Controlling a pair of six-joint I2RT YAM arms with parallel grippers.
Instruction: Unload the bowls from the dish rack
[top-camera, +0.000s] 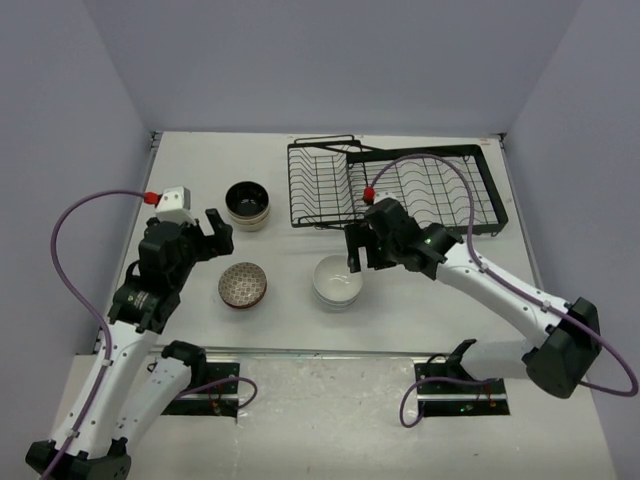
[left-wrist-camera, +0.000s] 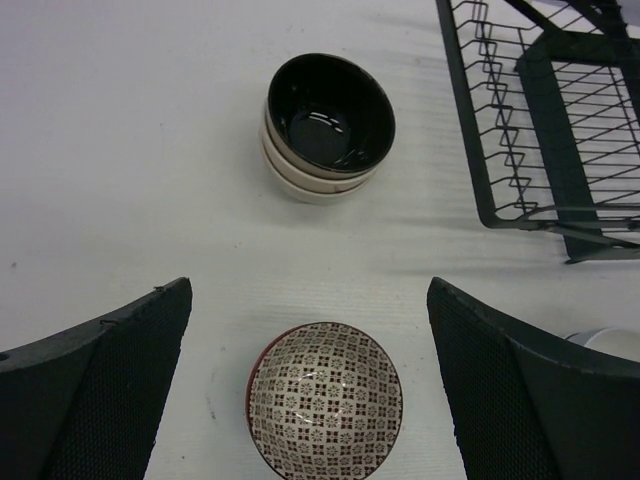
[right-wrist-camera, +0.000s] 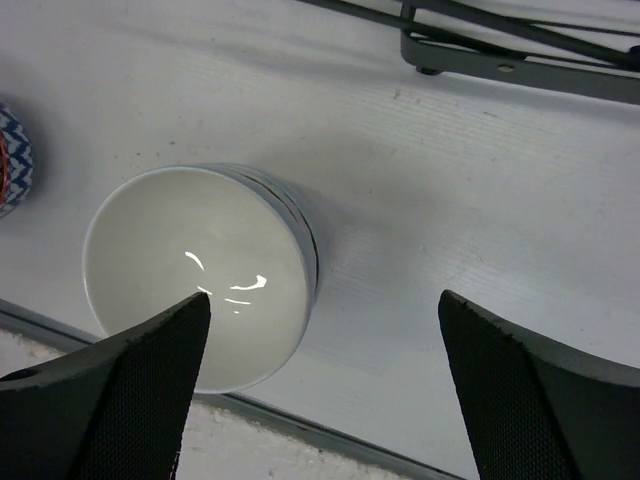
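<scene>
Here, the right end effector hangs open just above the white bowls stacked mid-frame on the desk, gripping nothing. The left end effector is open too, left of centre, between the dark-lined bowls above it and the patterned bowl below. The rack stands at upper right, and a zigzag bowl shows at the left edge of the right wrist view.
</scene>
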